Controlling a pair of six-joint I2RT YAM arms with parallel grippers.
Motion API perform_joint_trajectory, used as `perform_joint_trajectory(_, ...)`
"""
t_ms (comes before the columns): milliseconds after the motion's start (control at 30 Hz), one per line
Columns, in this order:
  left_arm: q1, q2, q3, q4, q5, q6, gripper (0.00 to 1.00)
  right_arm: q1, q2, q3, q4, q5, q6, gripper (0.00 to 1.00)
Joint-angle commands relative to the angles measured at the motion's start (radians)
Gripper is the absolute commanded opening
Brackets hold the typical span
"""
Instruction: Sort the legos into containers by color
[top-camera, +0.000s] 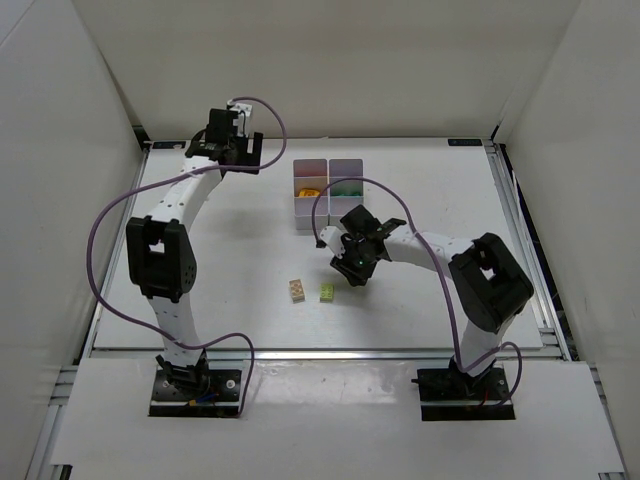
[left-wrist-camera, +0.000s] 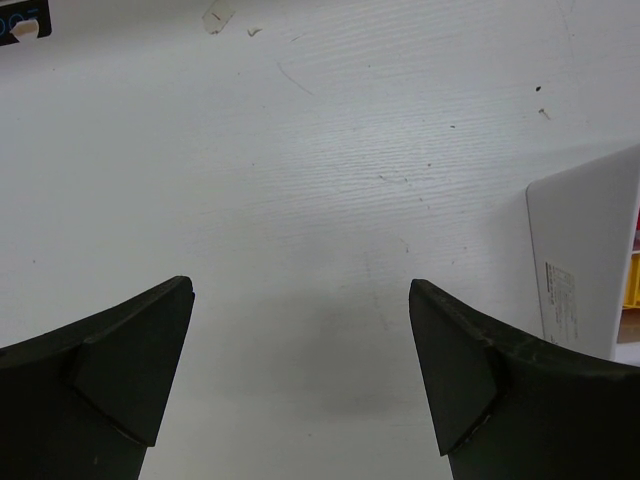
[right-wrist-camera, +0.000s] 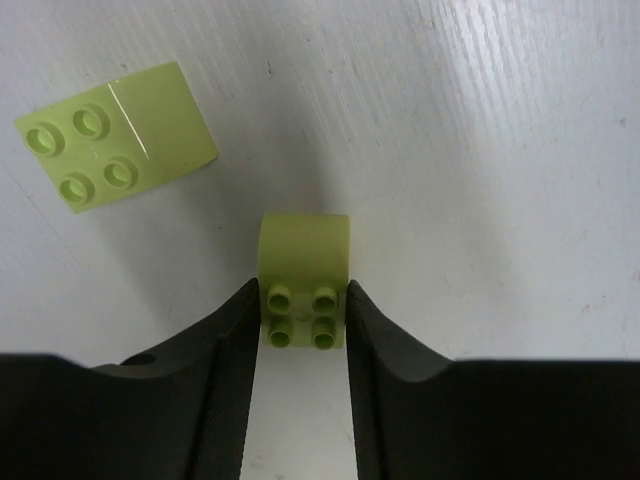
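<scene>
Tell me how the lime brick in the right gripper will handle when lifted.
The lime brick is probably rigid and light: small moulded plastic. Its smooth sides may slip or twist, since the right gripper pinches only its studded end.

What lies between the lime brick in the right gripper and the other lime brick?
Nothing: only bare table separates the lime brick pinched by the right gripper from the other lime brick, as the right wrist view shows.
</scene>
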Motion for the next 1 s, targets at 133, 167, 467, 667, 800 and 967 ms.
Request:
perform_joint_trajectory(133,0.006,-0.099,-0.050,0.035,-0.007,0.007,1.00,0.010,-0.015,0.011,-0.005,0.020,-0.013,0.12)
perform_joint_trajectory(167,0.006,-0.100,-0.058,0.035,-0.004,0.004,0.99,0.010,-0.027,0.024,-0.027,0.019,-0.005,0.09)
perform_joint_trajectory(467,0.006,-0.116,-0.066,0.032,0.030,0.019,1.00,0.007,-0.093,0.189,-0.041,0.100,0.041,0.08)
perform_joint_trajectory(667,0.004,-0.111,-0.063,0.031,0.039,0.016,0.99,-0.016,-0.030,0.347,-0.002,0.147,0.068,0.03)
perform_joint_trajectory(800,0.004,-0.111,-0.058,0.029,0.036,0.021,0.99,-0.061,0.053,0.450,0.025,0.195,0.059,0.03)
perform_joint_trajectory(967,0.006,-0.107,-0.055,0.029,0.033,0.025,0.99,-0.113,0.128,0.553,0.022,0.198,0.045,0.03)
